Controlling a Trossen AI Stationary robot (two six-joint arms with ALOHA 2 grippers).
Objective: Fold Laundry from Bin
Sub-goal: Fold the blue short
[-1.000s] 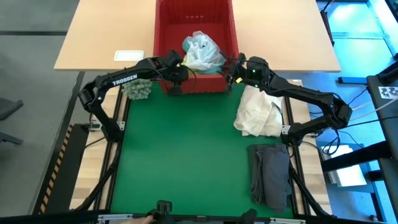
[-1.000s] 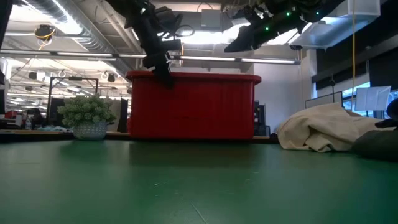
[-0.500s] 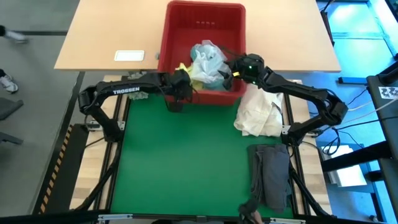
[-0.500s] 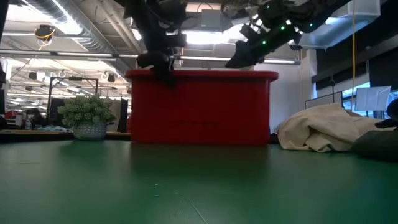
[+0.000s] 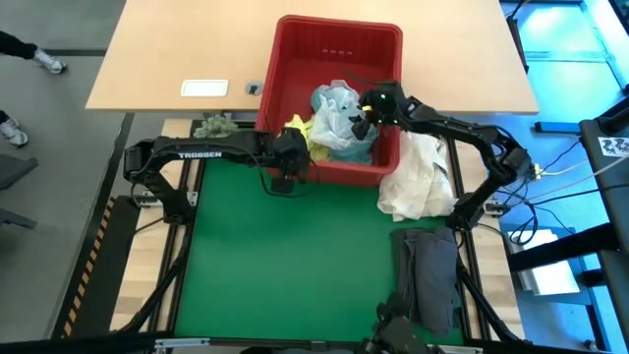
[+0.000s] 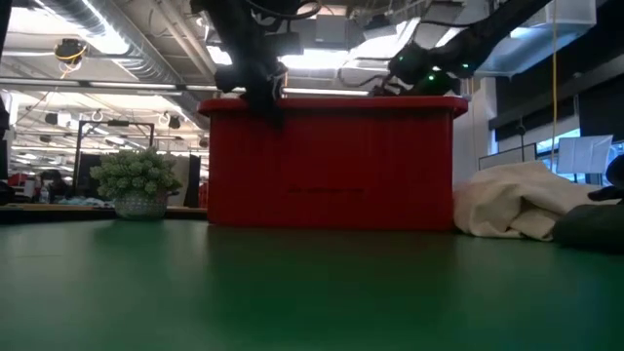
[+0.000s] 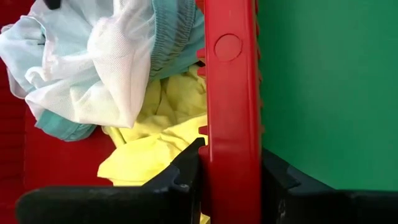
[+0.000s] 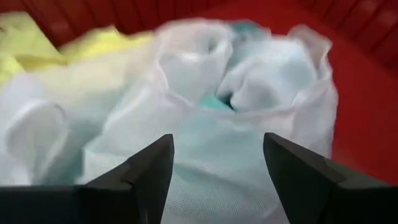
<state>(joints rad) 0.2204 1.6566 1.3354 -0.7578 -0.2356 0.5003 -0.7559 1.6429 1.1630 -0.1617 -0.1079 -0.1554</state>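
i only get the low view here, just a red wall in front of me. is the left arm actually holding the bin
Observer: Yes. In its wrist view the left gripper is shut on the near rim of the bin, one finger inside, one outside.
Operator: whats inside
Observer: A light turquoise-blue garment on top, and a yellow garment beside it toward the left gripper.
Operator: and the right one
Observer: The right gripper is open, hovering just above the turquoise garment and not touching it.
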